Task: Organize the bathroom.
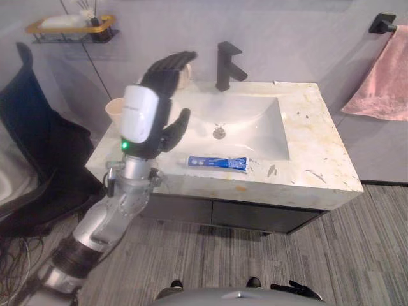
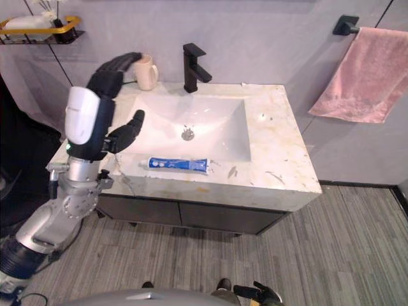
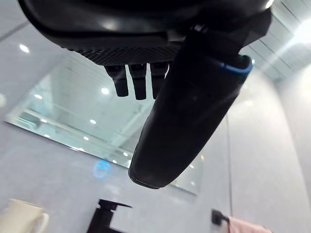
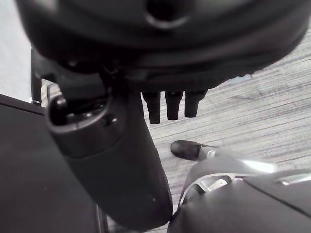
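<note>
Nearest the robot, the right hand (image 4: 160, 111) hangs low over the striped floor (image 4: 272, 116), its fingers straight and relaxed, holding nothing.

Next comes the front edge of the marble vanity top (image 1: 319, 172). A blue-and-white toothpaste tube (image 1: 217, 162) lies flat on that front strip, lengthwise along the edge, just in front of the sink basin (image 1: 255, 124). It looks like the 1 item plainly out of place.

The left hand (image 1: 167, 95) is raised above the left end of the counter, fingers extended and spread, thumb standing apart, gripping nothing. It is near the tube but clear of it, higher and to its left.

Behind the hand, a cream cup (image 2: 145, 71) stands upright at the back left corner of the counter, beside the black faucet (image 2: 193, 67). On the wall to the left, a yellow-rimmed shelf (image 2: 39, 27) holds a few small items too small to tell. On the right wall, a pink towel (image 2: 363, 73) hangs from a black bar.

As a judgement, the tidying is at an early stage: the tube is not yet picked up, and its likely home is the cup or the shelf. The towel and cup appear already in order.
</note>
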Robot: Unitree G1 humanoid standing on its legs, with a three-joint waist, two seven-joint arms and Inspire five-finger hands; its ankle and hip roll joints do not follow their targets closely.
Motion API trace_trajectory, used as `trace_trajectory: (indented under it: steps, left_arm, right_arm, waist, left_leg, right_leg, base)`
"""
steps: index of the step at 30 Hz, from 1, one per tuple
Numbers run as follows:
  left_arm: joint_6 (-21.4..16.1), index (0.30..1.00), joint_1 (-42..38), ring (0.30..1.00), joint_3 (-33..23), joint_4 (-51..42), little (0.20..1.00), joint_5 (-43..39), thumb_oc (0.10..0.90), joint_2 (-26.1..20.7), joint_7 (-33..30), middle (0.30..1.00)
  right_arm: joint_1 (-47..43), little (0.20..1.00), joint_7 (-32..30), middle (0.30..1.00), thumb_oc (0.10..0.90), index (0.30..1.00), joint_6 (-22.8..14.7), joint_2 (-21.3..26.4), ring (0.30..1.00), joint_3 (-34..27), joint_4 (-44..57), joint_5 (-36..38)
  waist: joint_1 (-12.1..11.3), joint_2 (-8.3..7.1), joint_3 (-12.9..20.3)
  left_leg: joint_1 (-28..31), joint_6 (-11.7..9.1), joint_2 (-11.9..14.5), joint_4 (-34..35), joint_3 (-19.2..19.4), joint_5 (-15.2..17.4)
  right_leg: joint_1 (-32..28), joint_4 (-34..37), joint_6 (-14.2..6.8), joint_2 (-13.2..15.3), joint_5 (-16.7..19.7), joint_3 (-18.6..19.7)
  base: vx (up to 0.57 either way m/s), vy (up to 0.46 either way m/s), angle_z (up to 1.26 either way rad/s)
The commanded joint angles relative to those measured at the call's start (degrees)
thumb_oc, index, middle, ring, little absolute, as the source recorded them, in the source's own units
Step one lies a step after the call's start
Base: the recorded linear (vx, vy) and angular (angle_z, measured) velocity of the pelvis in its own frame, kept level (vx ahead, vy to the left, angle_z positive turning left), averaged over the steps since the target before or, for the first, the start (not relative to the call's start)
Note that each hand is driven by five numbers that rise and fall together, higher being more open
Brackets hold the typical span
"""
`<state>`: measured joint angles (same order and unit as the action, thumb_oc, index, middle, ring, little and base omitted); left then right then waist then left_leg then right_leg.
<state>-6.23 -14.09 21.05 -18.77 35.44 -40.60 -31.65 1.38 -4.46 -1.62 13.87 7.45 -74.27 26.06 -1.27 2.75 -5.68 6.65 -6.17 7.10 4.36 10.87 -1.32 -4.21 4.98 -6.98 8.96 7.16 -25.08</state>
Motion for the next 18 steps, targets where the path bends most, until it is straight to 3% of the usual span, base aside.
trace_trajectory:
  steps: [1,10,14,16,18]
  left_arm:
    - [2.9,0.900,-9.4,0.900,0.1,-6.8,0.900,-0.8,0.800,-2.7,5.7,0.900]
    - [14.8,0.900,-17.2,0.900,5.9,-5.5,0.900,-14.6,0.800,-8.6,25.5,0.900]
    - [19.6,0.900,-20.5,0.900,7.7,-0.9,0.900,-18.8,0.800,-11.4,30.0,0.900]
    - [19.9,0.900,-21.4,0.900,7.9,1.0,0.900,-19.5,0.800,-12.0,31.4,0.900]
    - [21.0,0.900,-23.8,0.900,8.4,5.1,0.900,-26.2,0.800,-14.3,33.4,0.900]
  right_arm:
    - [-1.9,0.900,0.1,0.900,0.800,0.900,0.3,-0.4,0.900,1.4,-1.1,-1.5]
    - [-3.5,0.900,0.6,0.900,0.800,0.900,1.5,1.1,0.900,0.4,-1.3,-2.6]
    - [-3.6,0.900,0.5,0.900,0.800,0.900,2.3,1.5,0.900,0.2,-0.7,-2.8]
    - [-3.5,0.900,0.6,0.900,0.800,0.900,2.6,1.7,0.900,0.1,-0.5,-2.9]
    - [-3.5,0.900,0.7,0.900,0.800,0.900,3.2,2.0,0.900,0.0,-0.4,-3.4]
  waist:
    - [1.0,-0.26,-0.3]
    - [1.9,1.11,-0.1]
    - [2.3,1.54,0.0]
    - [2.4,1.65,0.1]
    - [2.7,1.83,0.2]
  left_leg:
    - [-0.2,3.5,-8.1,0.0,-0.3,4.1]
    - [0.1,3.5,-8.2,-0.1,0.7,3.8]
    - [0.4,3.6,-8.2,-0.1,1.3,3.8]
    - [0.4,3.6,-8.2,-0.1,1.4,3.8]
    - [0.6,3.7,-8.2,-0.1,1.6,3.8]
  right_leg:
    - [-2.7,-0.3,-1.5,-4.9,-7.5,3.0]
    - [-2.8,-0.3,-2.1,-4.7,-7.2,3.0]
    - [-2.9,-0.3,-2.2,-4.6,-7.2,3.2]
    - [-2.9,-0.3,-2.2,-4.7,-7.3,3.3]
    - [-3.0,-0.3,-2.3,-4.8,-7.3,3.4]
  base:
    - [0.00,0.000,0.00]
    - [0.00,0.001,0.00]
    - [0.01,0.010,-0.04]
    - [0.00,0.000,0.00]
    - [0.00,0.000,0.00]
